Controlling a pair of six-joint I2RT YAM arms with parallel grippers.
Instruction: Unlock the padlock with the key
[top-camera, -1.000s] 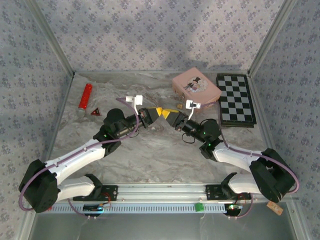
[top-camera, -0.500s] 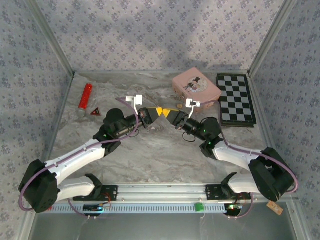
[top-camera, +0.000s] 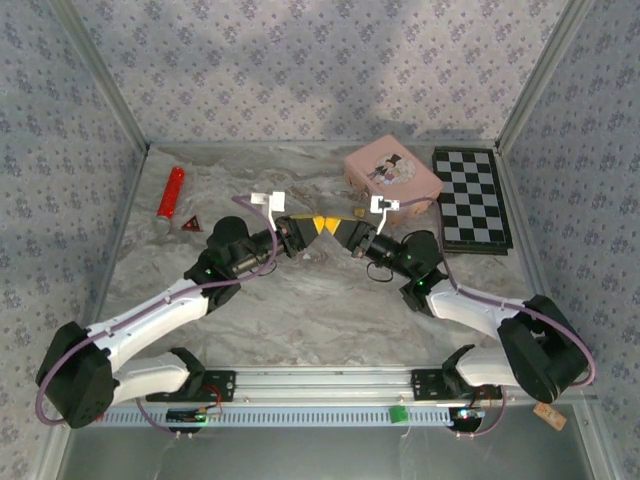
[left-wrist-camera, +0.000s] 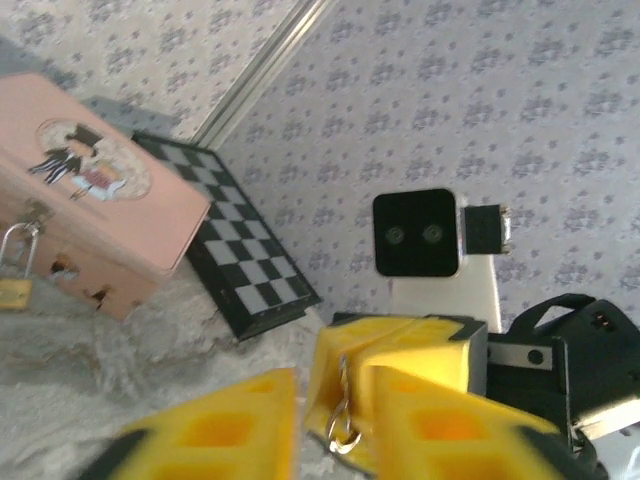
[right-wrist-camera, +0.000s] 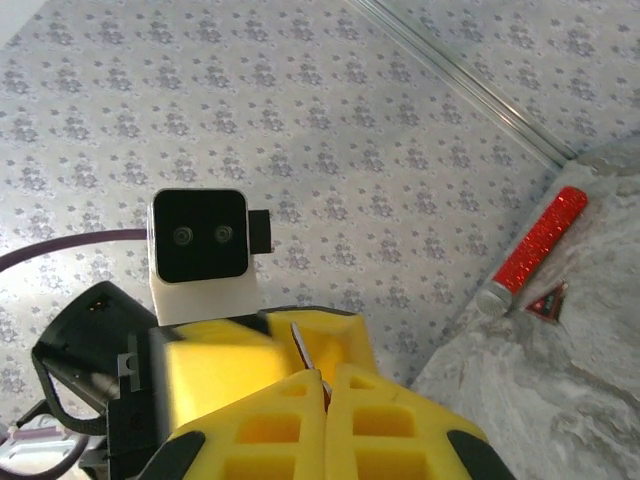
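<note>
- R claw (right-wrist-camera: 325, 390) had just pressed shut on the key (right-wrist-camera: 300, 345); L claw (left-wrist-camera: 335, 420) had spread apart.
- Handover to R seemed done.
- The padlock (left-wrist-camera: 14, 282) hung on the pink box (left-wrist-camera: 100, 230), prob. not yet unlocked.

Soft, even light falling from above on desk (top-camera: 320, 310); faint shadow lying beside pink box (top-camera: 392, 177). Left wrist view smearing slightly; near left end effector fingers (left-wrist-camera: 210, 440) sitting out of focus.

No words or numbers are being shown that can be read. A cartoon picture, without letters, is being shown on the pink box (left-wrist-camera: 110, 225).
</note>
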